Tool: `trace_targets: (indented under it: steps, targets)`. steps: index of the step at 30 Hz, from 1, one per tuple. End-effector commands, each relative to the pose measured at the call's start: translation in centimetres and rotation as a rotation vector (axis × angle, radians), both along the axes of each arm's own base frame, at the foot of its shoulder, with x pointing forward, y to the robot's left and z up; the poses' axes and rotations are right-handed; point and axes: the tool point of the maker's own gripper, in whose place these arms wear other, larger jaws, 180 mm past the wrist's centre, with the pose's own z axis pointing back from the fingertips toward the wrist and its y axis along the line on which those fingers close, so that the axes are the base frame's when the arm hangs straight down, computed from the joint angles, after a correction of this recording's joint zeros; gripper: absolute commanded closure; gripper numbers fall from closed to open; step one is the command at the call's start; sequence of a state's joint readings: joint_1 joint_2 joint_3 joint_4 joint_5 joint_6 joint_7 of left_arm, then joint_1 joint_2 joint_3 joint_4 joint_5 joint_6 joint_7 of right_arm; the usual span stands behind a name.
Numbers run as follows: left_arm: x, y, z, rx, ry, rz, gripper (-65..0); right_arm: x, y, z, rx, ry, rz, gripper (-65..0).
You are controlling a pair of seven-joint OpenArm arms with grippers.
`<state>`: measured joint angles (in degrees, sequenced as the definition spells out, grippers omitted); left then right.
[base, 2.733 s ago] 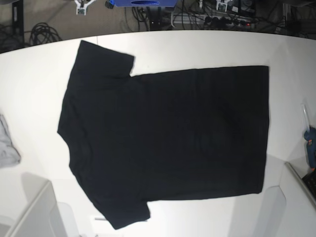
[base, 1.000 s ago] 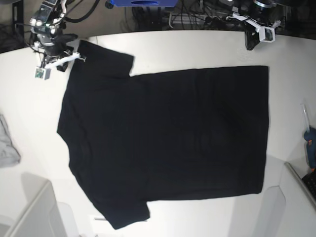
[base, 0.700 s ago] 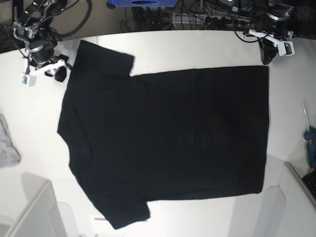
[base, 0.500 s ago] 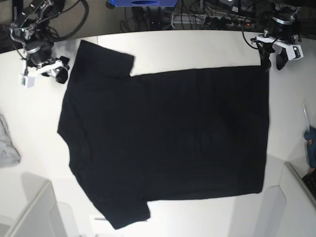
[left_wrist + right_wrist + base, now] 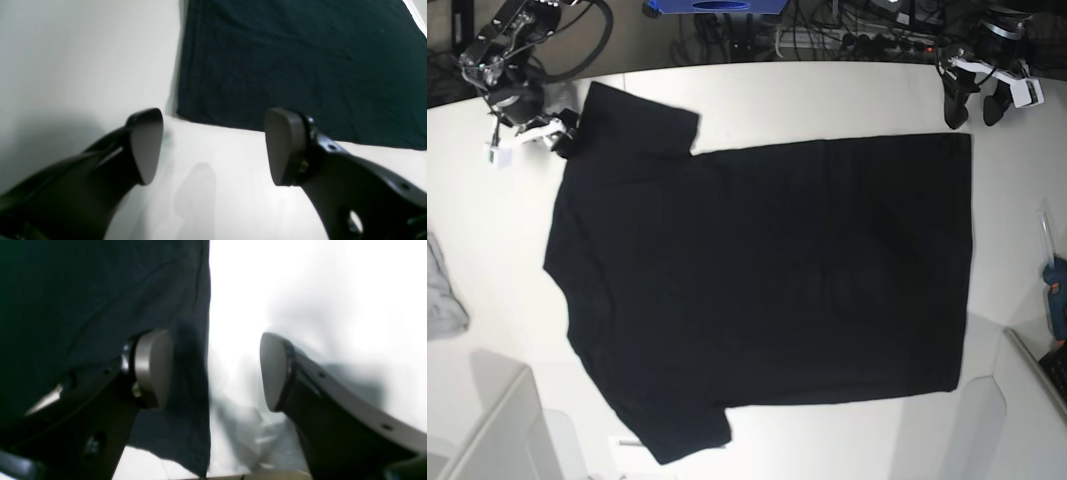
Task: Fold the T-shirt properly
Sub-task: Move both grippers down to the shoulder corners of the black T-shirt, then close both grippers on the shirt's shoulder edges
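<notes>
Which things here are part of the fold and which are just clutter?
Part of the job: T-shirt, left gripper, right gripper.
Lying about: grey cloth at the table's edge, blue tool, cables behind the table.

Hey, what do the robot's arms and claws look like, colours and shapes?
Both are glossy black. The left claw and right claw each have two curved arms ending in rounded oval pads. Black cables loop off them, and white parts sit near the wrists in the base view.

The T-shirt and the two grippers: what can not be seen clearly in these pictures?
- T-shirt: underside hidden in the base view, facing the table.
- Right gripper: right wrist view blurred; whether the pad touches cloth is unclear.
- Left gripper: height above the table unclear in the left wrist view.
</notes>
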<state>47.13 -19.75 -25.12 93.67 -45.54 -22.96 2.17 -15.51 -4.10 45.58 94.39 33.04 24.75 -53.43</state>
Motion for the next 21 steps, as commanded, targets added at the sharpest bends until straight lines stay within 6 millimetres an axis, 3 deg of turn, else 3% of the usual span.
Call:
trace_targets:
  steps: [1,6,17,21]
  targets:
    - [0.6,0.4,0.9,0.003,-0.04,0.006,-46.4,-0.2,0.6,-0.5,0.003,0.025,0.035,-39.2]
    - [0.8,0.9,0.5,0.001,-0.038,0.02,-46.4,-0.3,2.9,-1.5,0.028,0.03,0.147,-38.9]
    - [1.8,0.4,0.5,-0.025,-0.072,0.045,-46.4,-1.4,3.5,-2.6,0.054,0.063,0.15,-38.9]
    - [2.2,-0.7,-1.2,-0.067,-0.006,0.041,-46.4,-1.5,3.8,-2.7,0.057,0.068,0.163,-38.9]
